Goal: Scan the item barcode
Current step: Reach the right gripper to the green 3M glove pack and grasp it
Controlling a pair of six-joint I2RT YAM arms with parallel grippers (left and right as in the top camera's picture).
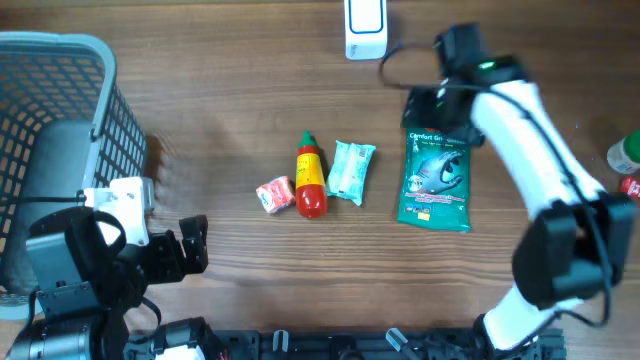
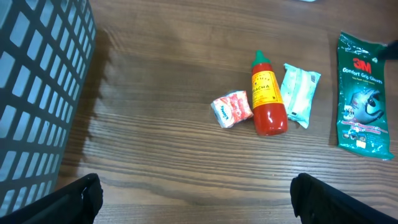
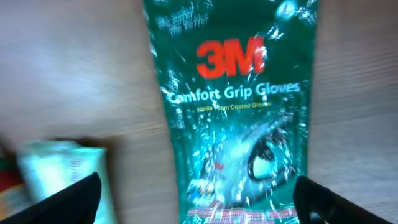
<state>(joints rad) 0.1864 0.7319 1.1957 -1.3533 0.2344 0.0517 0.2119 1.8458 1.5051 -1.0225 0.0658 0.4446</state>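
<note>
Table [image 1: 230, 100] bears glove packet [image 1: 436, 185] (top edge hidden).

One table [image 1: 220, 110] holds four goods: one green glove packet [image 1: 435, 182], one red sauce bottle [image 1: 310, 178], one pale green packet [image 1: 351, 170] and one small pink wrapped snack [image 1: 275, 194]. There is also one grey basket [image 1: 60, 40] and one white device [image 1: 364, 28]. Two things are cut off at the right edge, one green-and-white thing [image 1: 625, 153] and one red thing [image 1: 630, 186], and there are two robot arms, a left arm [image 1: 70, 270] and a right arm [image 1: 530, 130].
</note>
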